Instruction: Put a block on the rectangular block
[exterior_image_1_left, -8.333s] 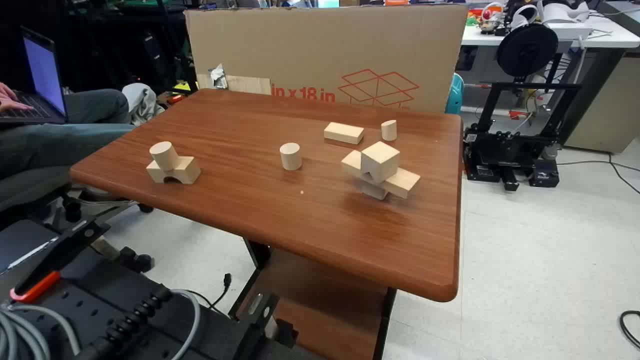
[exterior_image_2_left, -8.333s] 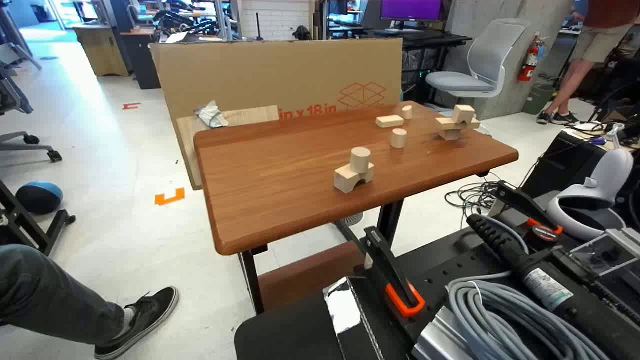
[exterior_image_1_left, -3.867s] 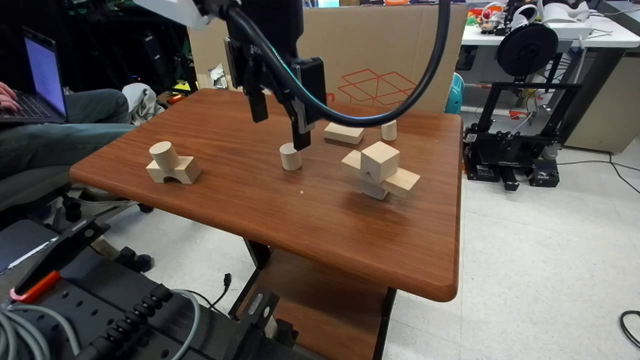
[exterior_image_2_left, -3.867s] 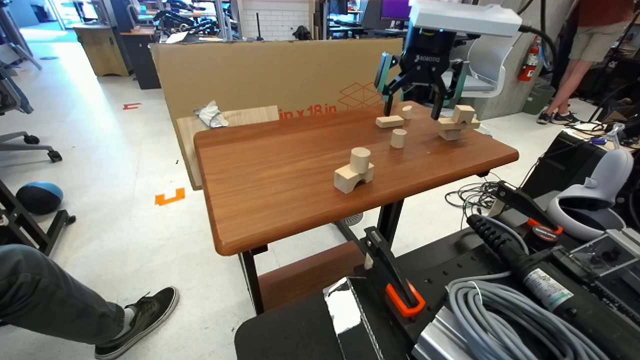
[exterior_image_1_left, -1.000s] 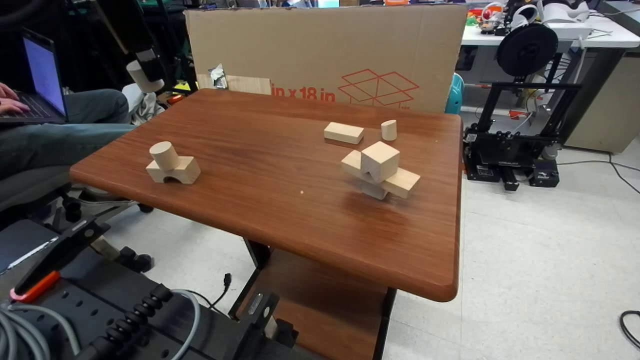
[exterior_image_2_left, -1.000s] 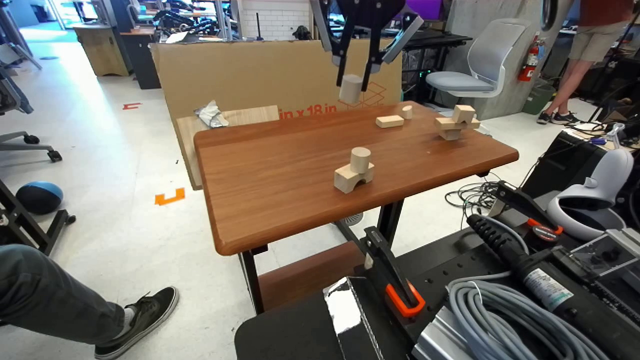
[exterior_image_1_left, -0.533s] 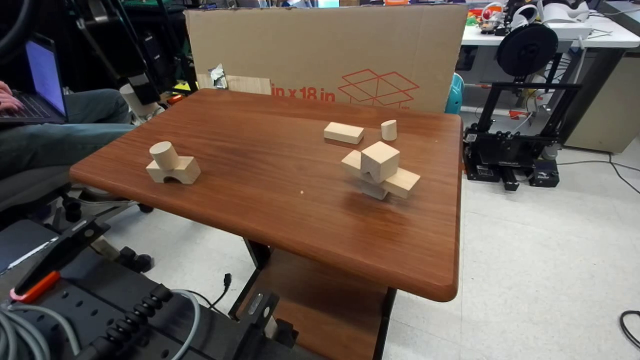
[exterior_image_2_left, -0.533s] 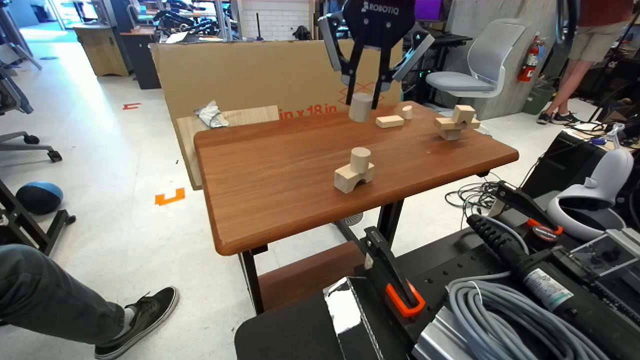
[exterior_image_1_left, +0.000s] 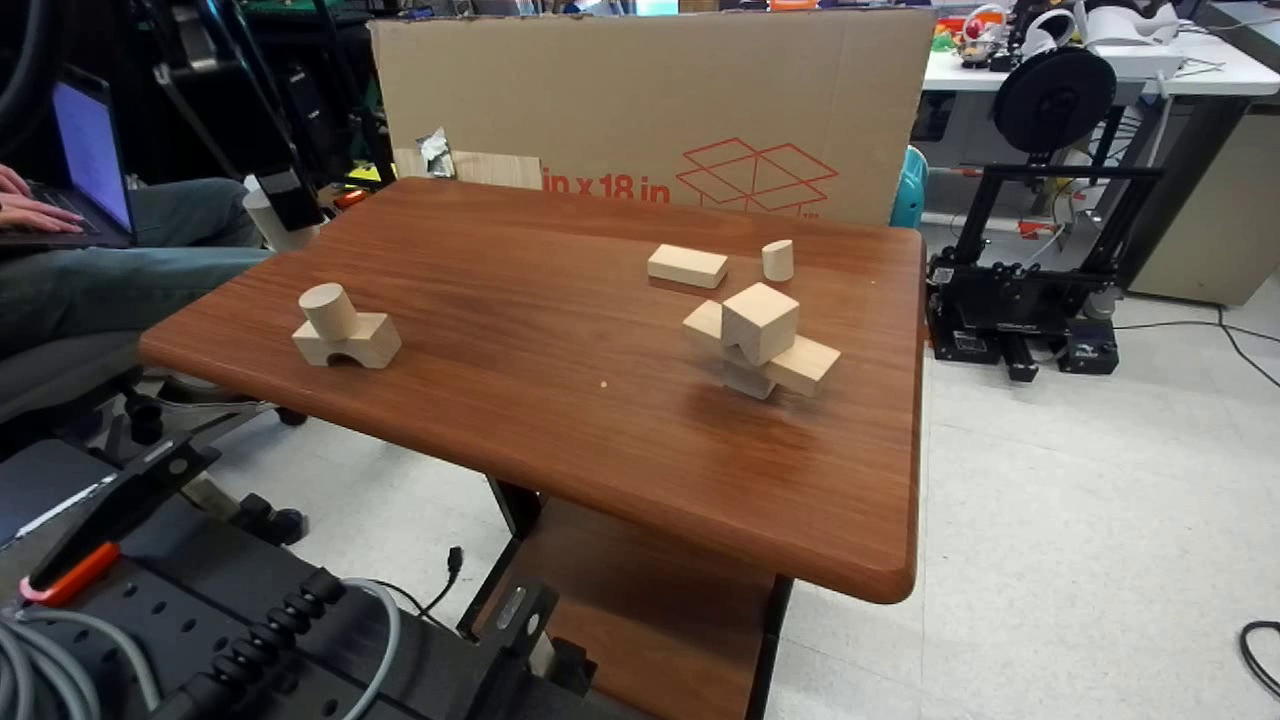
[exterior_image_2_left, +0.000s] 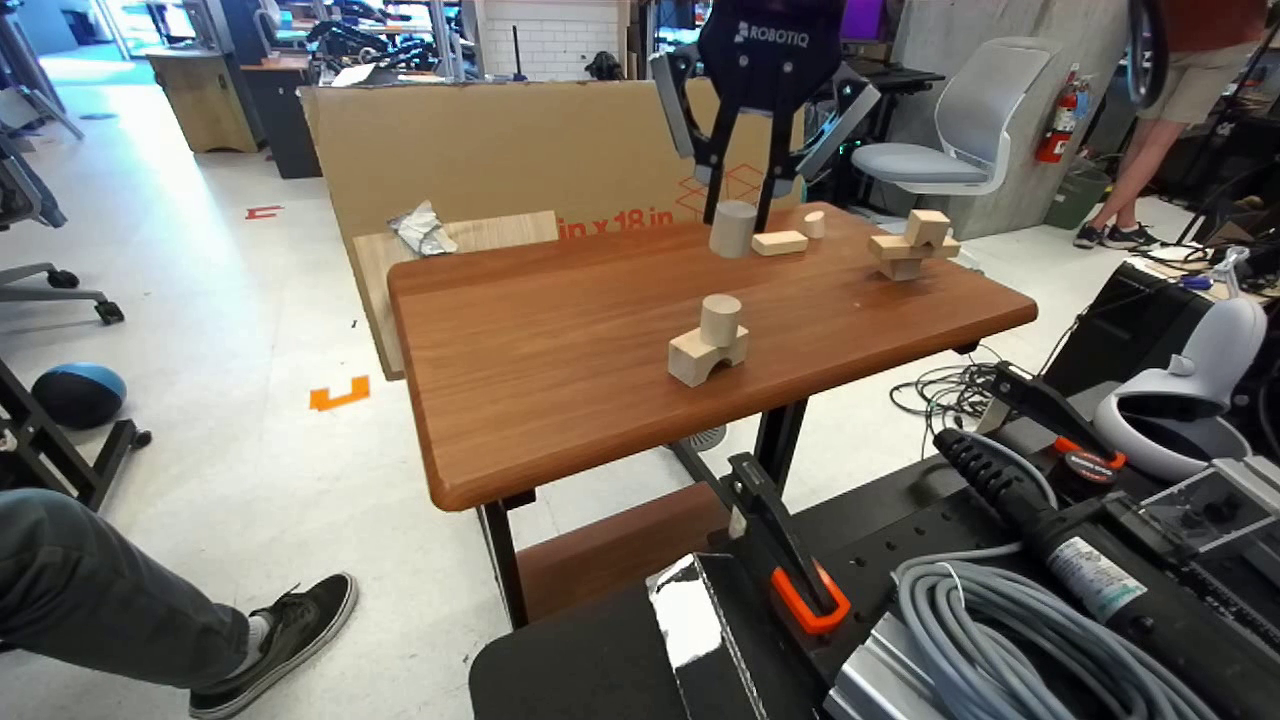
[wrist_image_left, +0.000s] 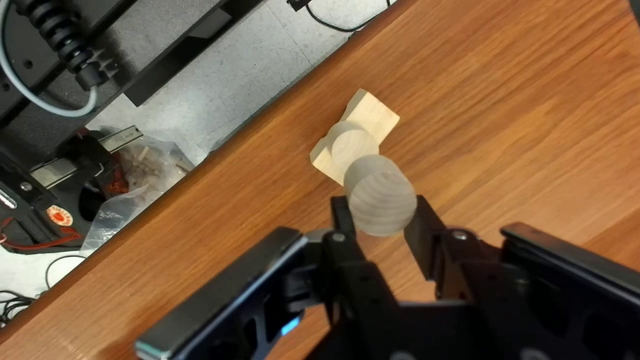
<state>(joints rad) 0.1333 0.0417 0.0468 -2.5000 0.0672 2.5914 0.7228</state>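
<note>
A pale wooden cylinder, the block (wrist_image_left: 382, 202), hangs in the air between the fingertips of my gripper (exterior_image_2_left: 737, 213), which is shut on it. An exterior view shows the block (exterior_image_1_left: 268, 218) partly behind a black finger (exterior_image_1_left: 290, 200). The rectangular block (exterior_image_1_left: 378, 343), oblong with an arch cut in its underside, lies near the table edge. On top of it stands another cylinder (exterior_image_2_left: 720, 322). In the wrist view the held block overlaps the near end of the rectangular block (wrist_image_left: 376, 116), with the standing cylinder (wrist_image_left: 354, 145) just beyond.
A bigger pile of crossed blocks (exterior_image_1_left: 762, 322) stands elsewhere on the table (exterior_image_1_left: 520, 400). Near it lie a flat plank (exterior_image_1_left: 688, 266) and a slant-topped cylinder (exterior_image_1_left: 778, 261). A cardboard sheet (exterior_image_2_left: 560, 150) rises behind the table.
Earlier the block stood mid-table, then my open gripper came over it. It has since been gripped, lifted and carried toward the small pile. Over the last second it has come lower.
</note>
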